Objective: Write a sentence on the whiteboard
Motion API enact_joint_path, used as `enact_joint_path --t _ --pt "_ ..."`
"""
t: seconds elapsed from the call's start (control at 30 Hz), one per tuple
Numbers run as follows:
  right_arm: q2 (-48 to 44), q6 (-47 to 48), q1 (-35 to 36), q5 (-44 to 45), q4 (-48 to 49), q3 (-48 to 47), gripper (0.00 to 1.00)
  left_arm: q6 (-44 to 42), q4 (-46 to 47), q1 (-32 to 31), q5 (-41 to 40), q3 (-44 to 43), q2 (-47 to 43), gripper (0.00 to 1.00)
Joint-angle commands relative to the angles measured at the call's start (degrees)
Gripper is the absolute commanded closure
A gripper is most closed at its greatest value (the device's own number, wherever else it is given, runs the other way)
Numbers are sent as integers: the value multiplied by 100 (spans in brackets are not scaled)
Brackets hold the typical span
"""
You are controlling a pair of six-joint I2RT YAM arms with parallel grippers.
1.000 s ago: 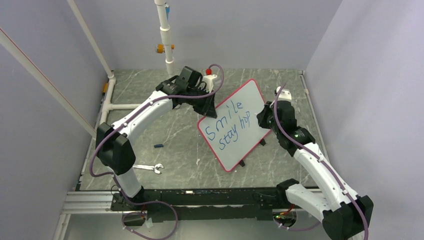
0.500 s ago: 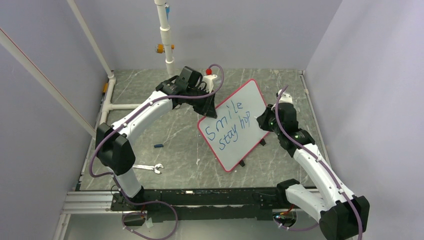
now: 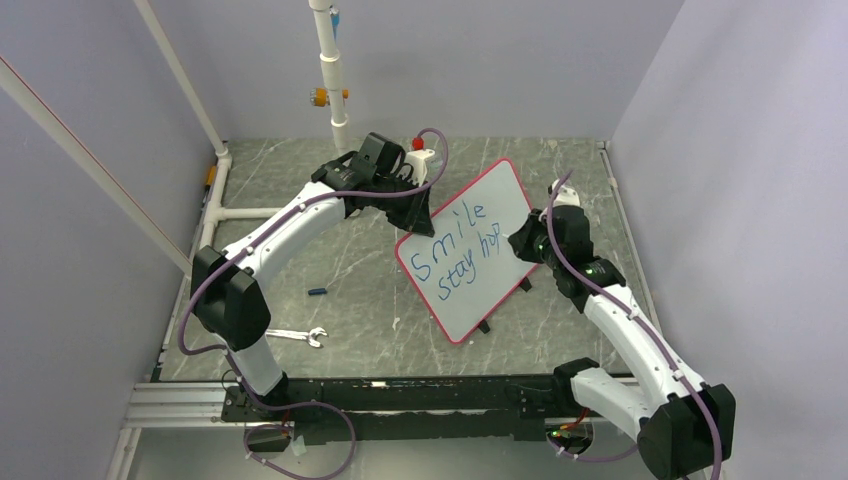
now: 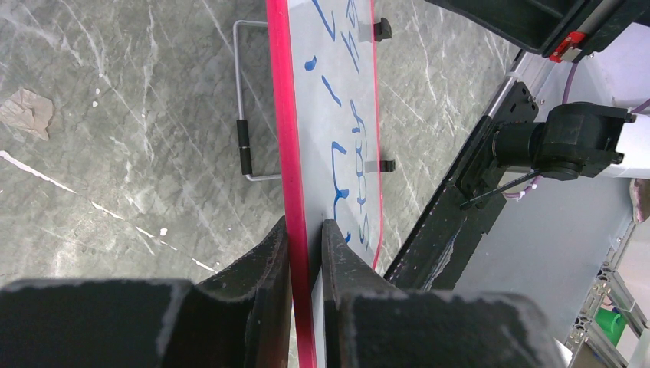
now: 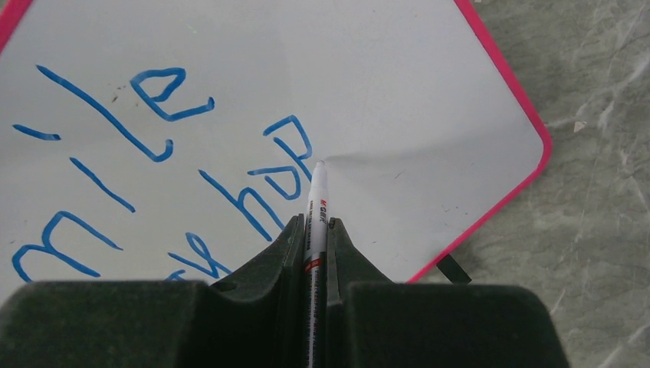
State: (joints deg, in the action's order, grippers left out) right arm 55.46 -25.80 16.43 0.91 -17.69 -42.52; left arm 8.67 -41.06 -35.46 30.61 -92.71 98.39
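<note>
The whiteboard (image 3: 497, 192), white with a red rim, stands tilted on the table's right half. On it the sentence (image 3: 462, 250) reads "Smile" over "stay hop" in blue. My left gripper (image 3: 420, 222) is shut on the board's upper-left rim; in the left wrist view its jaws (image 4: 305, 222) pinch the red rim of the whiteboard (image 4: 331, 84). My right gripper (image 3: 521, 240) is shut on a white marker (image 5: 316, 195). The marker's tip touches the whiteboard (image 5: 414, 84) just right of the "p" of the sentence (image 5: 100, 113).
A silver wrench (image 3: 298, 336) and a small blue cap (image 3: 317, 292) lie on the marble table left of the board. White pipes (image 3: 330, 70) stand at the back and along the left. The board's wire stand (image 4: 241, 100) shows behind it.
My right gripper with the marker has moved slightly down toward the end of "hop". The left arm and the board have stayed still.
</note>
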Motion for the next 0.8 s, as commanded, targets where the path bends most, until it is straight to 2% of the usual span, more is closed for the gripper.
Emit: enact_joint_path --t 0.0,0.33,0.77 --pt "34 -70 -29 -179 306 106 100 -383 -47 -110 -45 33 -196 100" --pt "196 -61 -46 -200 461 264 100 -383 -52 -116 -54 25 -163 100" --pt "469 80 -104 -46 474 -184 100 -383 -50 -114 -46 25 -128 100"
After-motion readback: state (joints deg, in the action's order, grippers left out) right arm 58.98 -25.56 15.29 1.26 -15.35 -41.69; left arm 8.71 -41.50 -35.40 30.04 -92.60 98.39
